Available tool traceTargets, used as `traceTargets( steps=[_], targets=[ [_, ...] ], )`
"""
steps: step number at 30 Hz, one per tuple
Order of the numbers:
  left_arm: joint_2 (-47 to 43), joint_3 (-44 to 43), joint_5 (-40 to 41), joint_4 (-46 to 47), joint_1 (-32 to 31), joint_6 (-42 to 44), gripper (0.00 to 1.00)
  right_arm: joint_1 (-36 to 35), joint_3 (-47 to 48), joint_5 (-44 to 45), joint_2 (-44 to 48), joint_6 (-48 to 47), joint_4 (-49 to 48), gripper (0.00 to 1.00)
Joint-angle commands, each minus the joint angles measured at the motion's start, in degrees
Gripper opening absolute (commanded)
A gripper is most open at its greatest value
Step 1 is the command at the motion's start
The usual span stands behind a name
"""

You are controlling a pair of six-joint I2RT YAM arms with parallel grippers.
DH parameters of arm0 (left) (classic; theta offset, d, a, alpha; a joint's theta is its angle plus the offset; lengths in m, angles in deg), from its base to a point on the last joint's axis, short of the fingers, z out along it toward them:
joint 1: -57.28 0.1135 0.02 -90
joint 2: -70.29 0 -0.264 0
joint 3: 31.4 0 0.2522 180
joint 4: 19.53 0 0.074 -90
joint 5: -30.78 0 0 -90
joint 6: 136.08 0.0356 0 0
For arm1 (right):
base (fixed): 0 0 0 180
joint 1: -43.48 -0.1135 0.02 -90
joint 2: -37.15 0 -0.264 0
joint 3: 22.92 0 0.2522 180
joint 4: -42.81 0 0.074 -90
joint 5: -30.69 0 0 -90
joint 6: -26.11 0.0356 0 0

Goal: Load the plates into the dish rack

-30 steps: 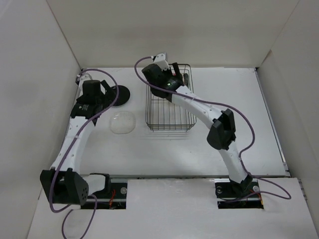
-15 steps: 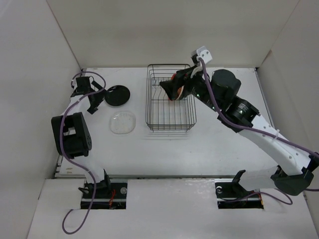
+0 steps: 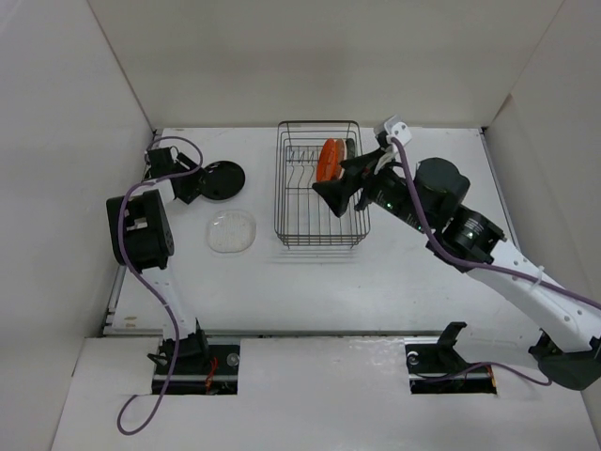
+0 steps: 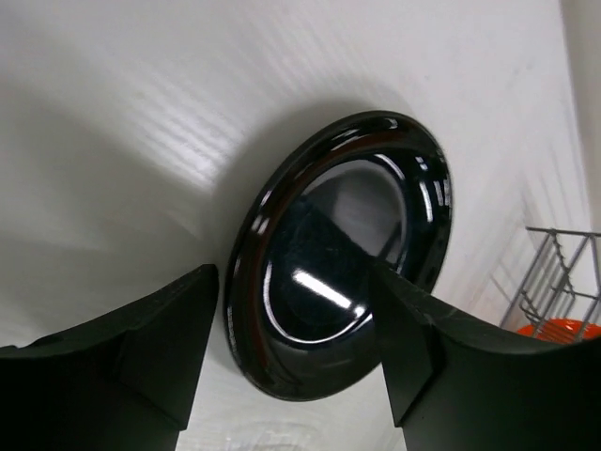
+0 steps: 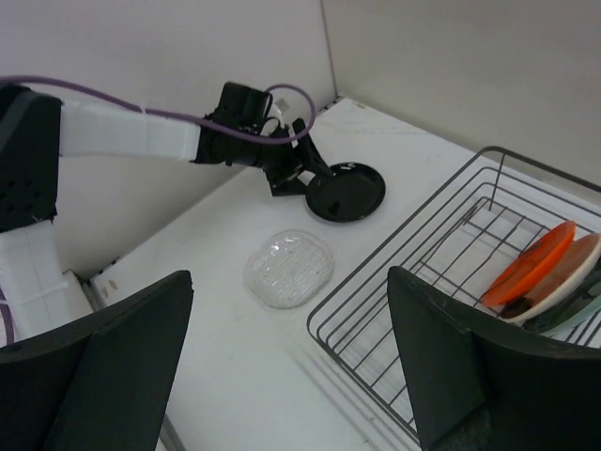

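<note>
Rack (image 3: pixel 317 243) sat at the table's back, with the orange plate (image 3: pixel 330 160) and cream plate (image 5: pixel 573 272) upright at its far end. My right gripper (image 3: pixel 336 180) hung wide and empty above it. My left gripper (image 4: pixel 293 272) straddled the black plate (image 3: pixel 223 179) left of the rack, and I couldn't tell if it gripped. The clear plate (image 3: pixel 231 231) lay nearby

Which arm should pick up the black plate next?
Probably left: the left gripper sits at the black plate, a finger on each side, while the right gripper hangs open above the dish rack, farther away.

left gripper (image 4: pixel 296 282), right gripper (image 5: pixel 289 282): jaws spread
</note>
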Motion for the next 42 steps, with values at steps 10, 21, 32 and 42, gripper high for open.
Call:
traceTargets(
  steps=[10,21,32,42],
  targets=[
    [4.35,-0.92,-1.55,3.67,1.09,-2.82,0.19,-0.01,0.2,4.94,1.69,1.55,-3.95,0.89],
    [1.38,2.41,-7.51,13.68,4.15,-5.89,0.0,8.77,-1.02,-3.23,-3.49,8.31,-4.99,0.89],
    [-24.27,6.55,-12.53,12.38,4.16,-3.79,0.0,12.91,6.33,-17.29,-17.28,7.18,-12.82,0.93],
    [-38.17,10.5,-25.71,14.91,-0.05,-0.71,0.0,16.34,25.66,-29.51,-33.72,9.37,-15.9,0.94]
  ],
)
